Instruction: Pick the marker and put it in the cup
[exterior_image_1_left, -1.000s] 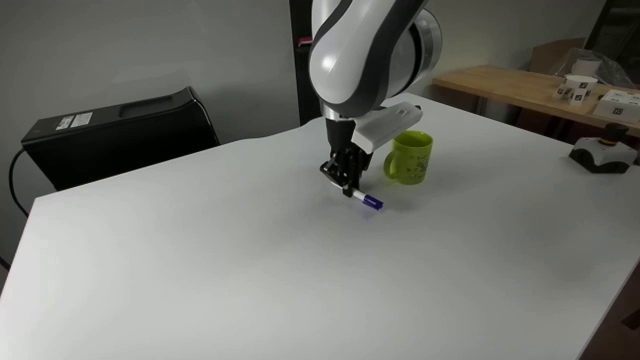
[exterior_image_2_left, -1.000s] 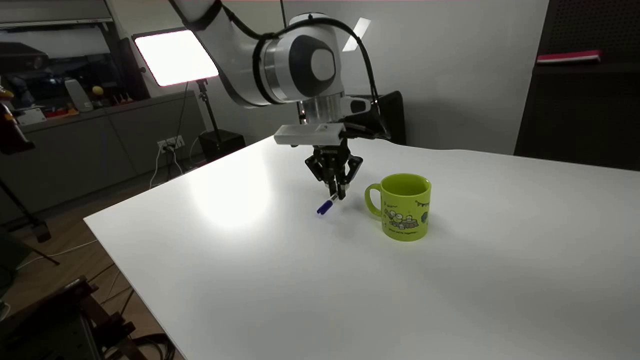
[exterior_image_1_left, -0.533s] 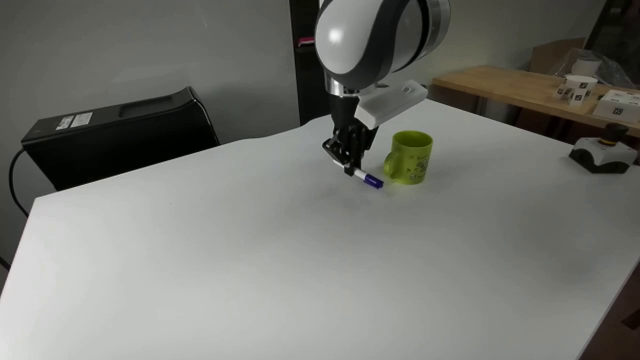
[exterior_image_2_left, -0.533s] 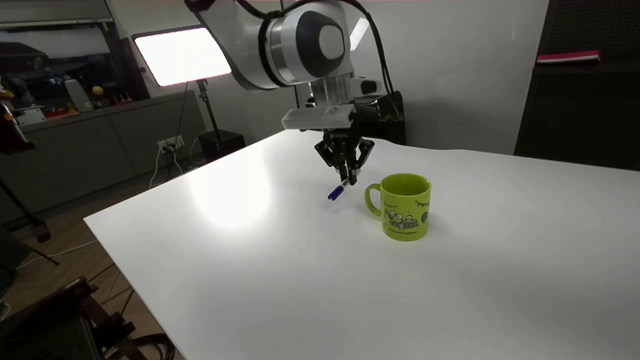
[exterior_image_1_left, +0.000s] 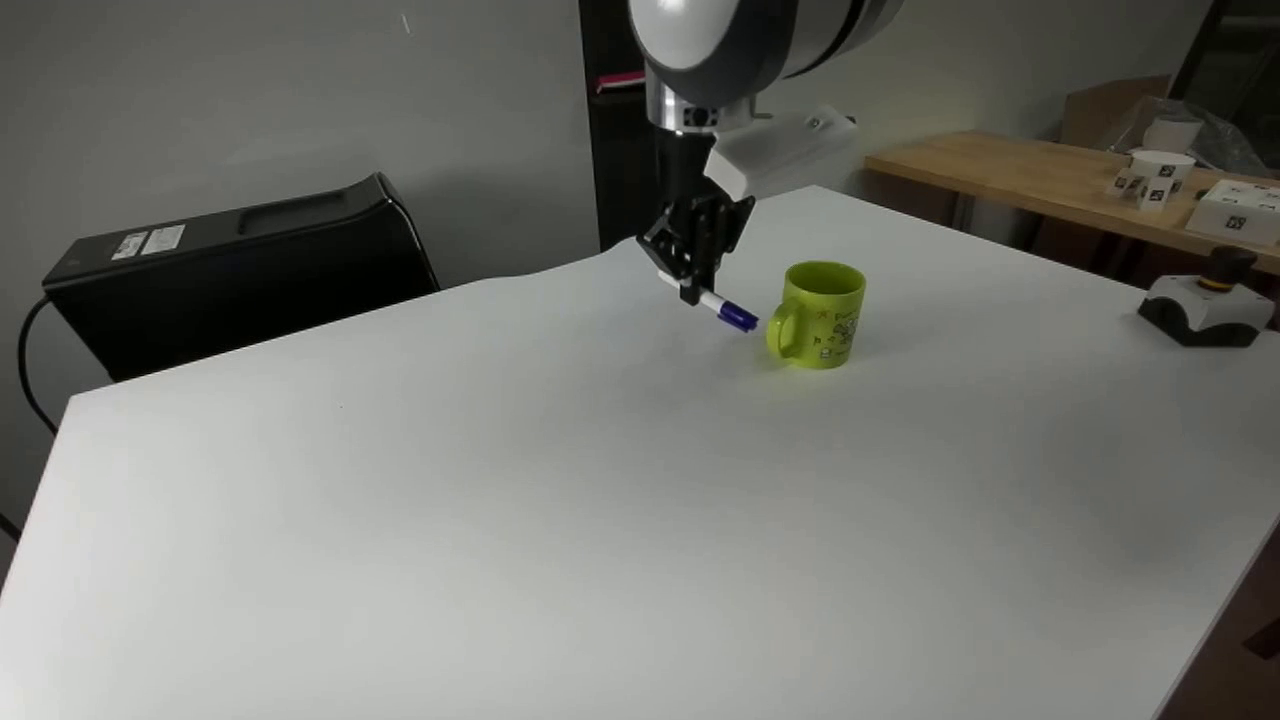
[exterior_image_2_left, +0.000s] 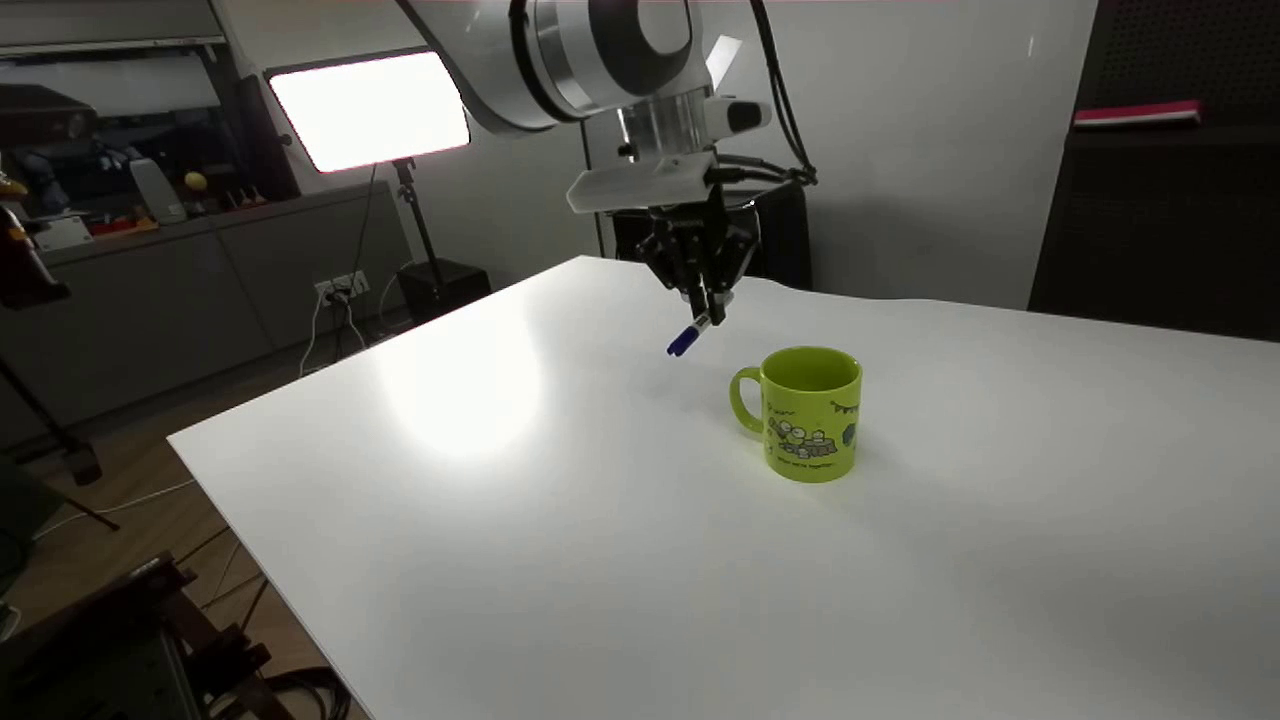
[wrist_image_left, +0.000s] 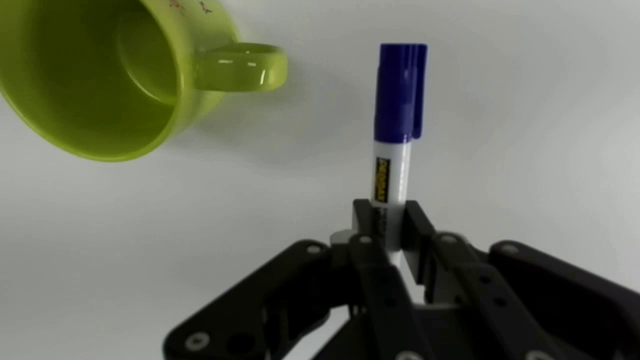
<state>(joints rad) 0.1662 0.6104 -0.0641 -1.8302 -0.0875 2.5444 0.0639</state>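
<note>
The marker, white-barrelled with a blue-purple cap, shows in both exterior views and in the wrist view. My gripper is shut on its white barrel; it also shows in an exterior view and the wrist view. The marker is held above the table, lying near level with its cap end tilted slightly down. The lime-green cup stands upright on the table in both exterior views. In the wrist view the cup is at upper left, its handle towards the marker, its visible inside empty.
The white table carries the cup. A black case stands behind its far edge. A white and black device with a knob sits at the right. A wooden table with boxes is behind. A lit panel stands beyond the table.
My gripper has risen from near the table top with the marker held in it, and drifted slightly right in an exterior view. The cup has not moved.
</note>
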